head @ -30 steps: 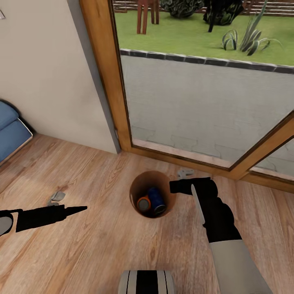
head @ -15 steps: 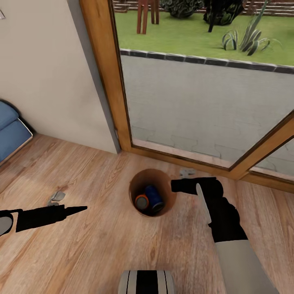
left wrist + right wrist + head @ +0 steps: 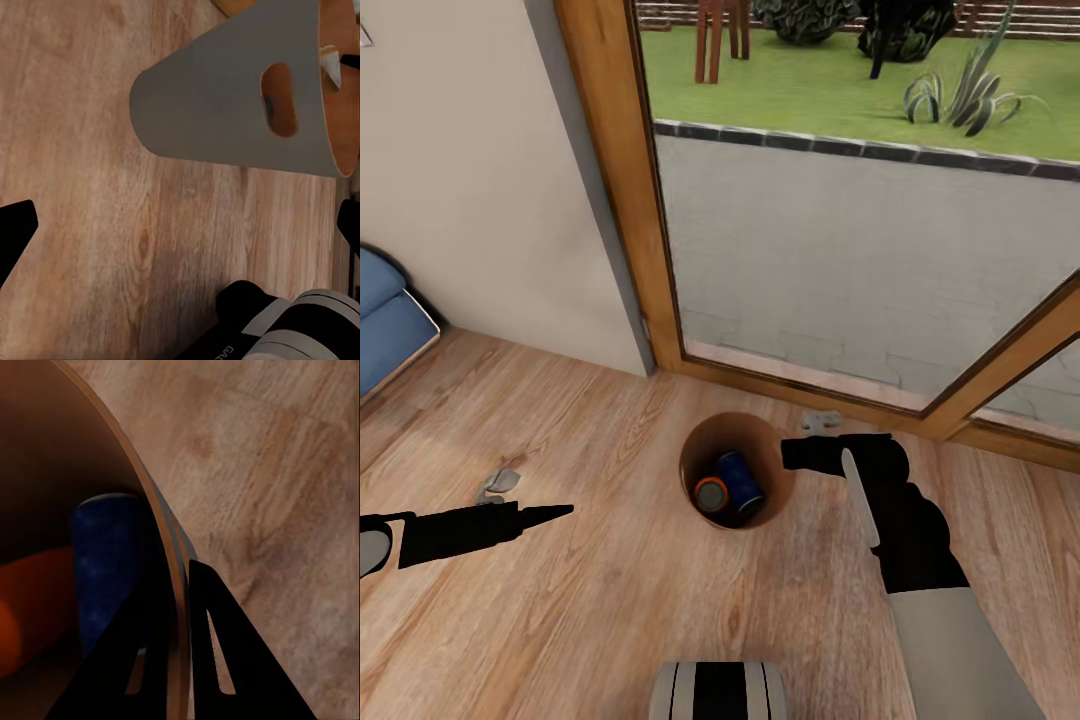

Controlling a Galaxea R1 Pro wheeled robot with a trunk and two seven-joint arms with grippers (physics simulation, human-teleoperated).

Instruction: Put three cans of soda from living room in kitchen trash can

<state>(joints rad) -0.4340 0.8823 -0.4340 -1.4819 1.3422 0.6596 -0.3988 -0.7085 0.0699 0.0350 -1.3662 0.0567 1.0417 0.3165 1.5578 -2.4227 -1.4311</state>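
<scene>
The tash can [image 3: 695, 452], dark grey outside and tan inside, hangs just above the wood-plank floor by the glass door. An orange can of soda [image 3: 711, 493] and a dark blue one [image 3: 739, 480] lie inside it; I cannot make out a third. My right gripper [image 3: 790, 455] is shut on the bin's rim, with one finger [image 3: 217, 645] outside the wall [image 3: 142, 502] and the other inside, beside the blue can [image 3: 105, 562] and the orange can [image 3: 30, 607]. My left gripper [image 3: 560, 512] hangs open to the bin's left, looking at its grey side [image 3: 225, 105].
The wood-framed glass door [image 3: 860, 250] and its post [image 3: 615, 180] rise just behind the bin. A blue sofa [image 3: 385, 310] sits at the far left. Small grey bits lie on the floor [image 3: 497, 484] and by the door sill [image 3: 818, 422]. My base [image 3: 720, 690] is at the bottom.
My right gripper has shifted slightly to the right, and the bin it holds and the cans inside moved a little with it. The left arm has stayed still.
</scene>
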